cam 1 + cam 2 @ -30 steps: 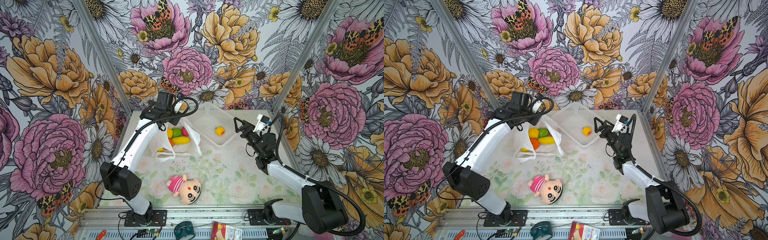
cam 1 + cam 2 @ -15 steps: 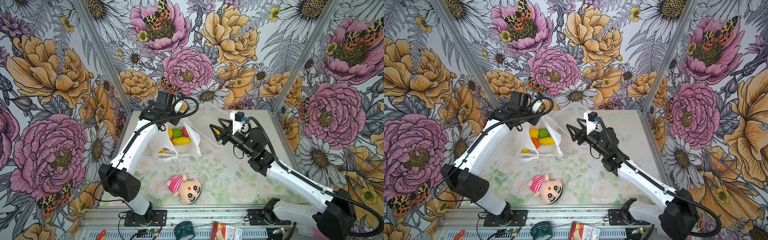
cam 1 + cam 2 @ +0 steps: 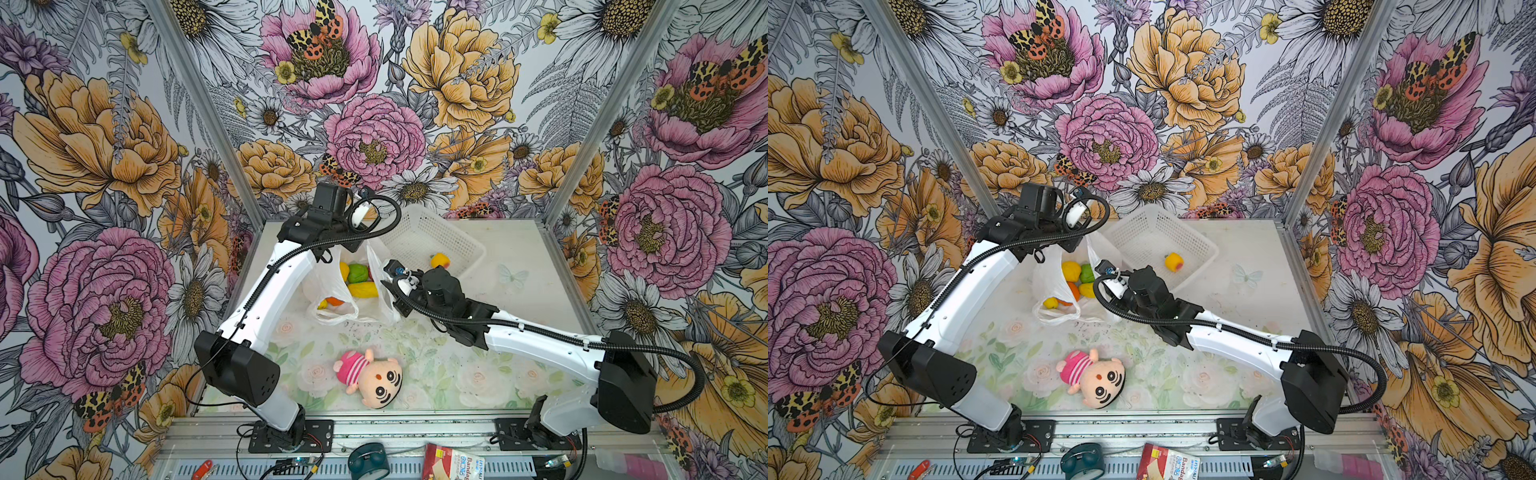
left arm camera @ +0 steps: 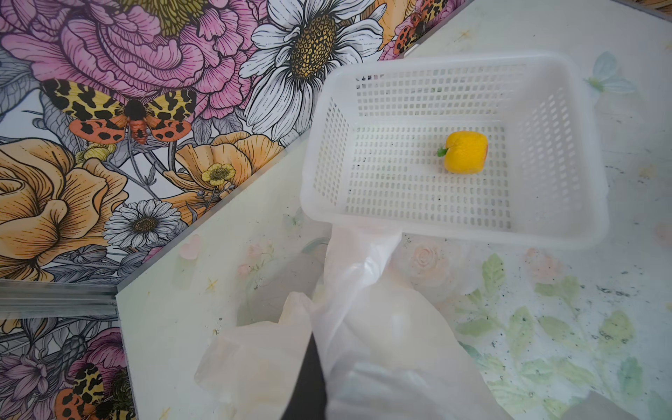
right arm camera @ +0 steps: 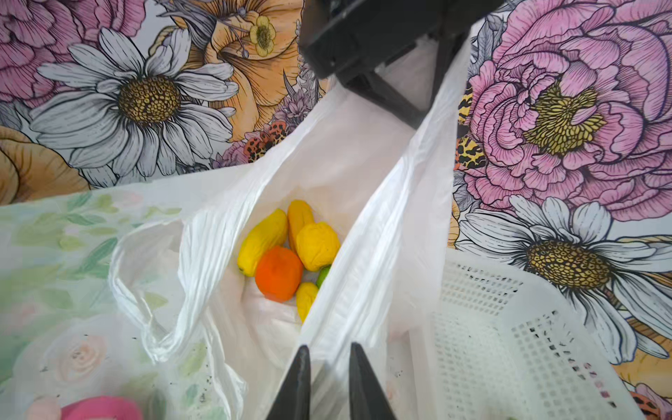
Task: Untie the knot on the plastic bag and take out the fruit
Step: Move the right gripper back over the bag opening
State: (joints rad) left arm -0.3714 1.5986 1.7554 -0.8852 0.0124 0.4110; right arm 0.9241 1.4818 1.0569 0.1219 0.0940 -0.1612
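Observation:
The plastic bag stands open on the table's far left, with several fruit inside: yellow ones, an orange one and a green one. No knot shows; one loop handle hangs loose. My left gripper is shut on the bag's far rim and holds it up. My right gripper is at the bag's right wall, its jaws drawn close on a fold of that plastic. One yellow-red fruit lies in the basket.
A white perforated basket stands at the back, touching the bag's right side. A pink-striped plush doll lies near the front middle. Floral walls close in the left, back and right.
My right arm swung left from above the basket to the bag's right wall, and its jaws went from wide open to nearly together. The left arm and the bag stayed put.

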